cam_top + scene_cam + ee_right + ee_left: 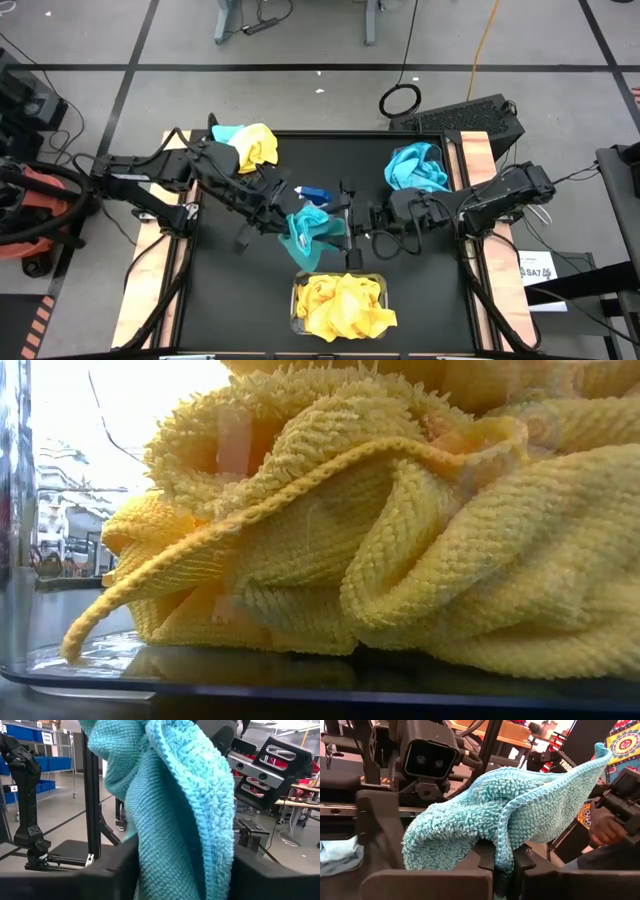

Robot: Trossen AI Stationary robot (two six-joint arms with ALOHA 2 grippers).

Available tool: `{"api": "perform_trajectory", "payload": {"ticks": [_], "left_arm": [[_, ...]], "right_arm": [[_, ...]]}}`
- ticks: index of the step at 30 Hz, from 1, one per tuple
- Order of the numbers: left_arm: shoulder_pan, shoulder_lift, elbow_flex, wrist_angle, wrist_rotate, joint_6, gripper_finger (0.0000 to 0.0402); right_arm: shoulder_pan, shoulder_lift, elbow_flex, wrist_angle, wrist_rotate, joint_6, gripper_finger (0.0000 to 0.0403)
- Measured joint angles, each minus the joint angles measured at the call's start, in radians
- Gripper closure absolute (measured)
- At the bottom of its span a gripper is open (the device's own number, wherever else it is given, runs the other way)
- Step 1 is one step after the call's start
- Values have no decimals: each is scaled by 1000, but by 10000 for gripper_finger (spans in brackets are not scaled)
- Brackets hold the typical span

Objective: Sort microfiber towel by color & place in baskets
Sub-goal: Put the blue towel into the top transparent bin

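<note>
At the far left of the table (230, 310), a heap of one teal and one yellow cloth (250, 145) is seen lying on the mat, near the left arm's elbow. Toward the middle, the left gripper (290, 222) is clenched on a teal towel (310, 235); in the left wrist view a fold of that towel (520, 815) is pinched between the dark fingers (487, 862) and the rest is draped above and across them. The towel is held off the table between the two grippers, its long axis running roughly across the table from one gripper toward the other, with a loose corner hanging toward the near edge. A spray bottle with a blue trigger (312, 192) is seen just behind it. Directly in front, the near basket (296, 318) is filled with yellow towels (340, 305), which crowd the low view (400, 530). To the right, the right gripper (352, 222) is set around the towel's other end (175, 820), its fingers parted with the cloth between them; a firm grip cannot be confirmed. At the far right, teal towels (415, 168) are bunched on the mat.
</note>
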Motion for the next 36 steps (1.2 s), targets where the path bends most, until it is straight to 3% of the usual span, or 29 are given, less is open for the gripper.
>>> {"api": "perform_trajectory", "payload": {"ticks": [6, 8, 14, 19, 22, 29, 36], "left_arm": [[-1, 7, 0, 13, -33, -3, 362], [-5, 7, 0, 13, -69, 4, 350], [-9, 2, 0, -7, -134, 28, 256], [-1, -20, 0, -67, -168, 27, 154], [2, -30, -1, -112, -201, 20, 115], [-3, -49, -1, -183, -244, -7, 96], [-3, -48, -1, -232, -259, -59, 96]], "right_arm": [[0, -2, 0, -1, -5, -9, 355], [0, -12, 0, -7, -5, -33, 389], [0, -88, 0, -129, 32, -56, 398], [-5, -216, 0, -365, 147, -80, 400], [-23, -301, 0, -559, 222, -55, 400], [-110, -458, 0, -1069, 394, 171, 402], [-273, -510, 0, -1514, 413, 372, 402]]}}
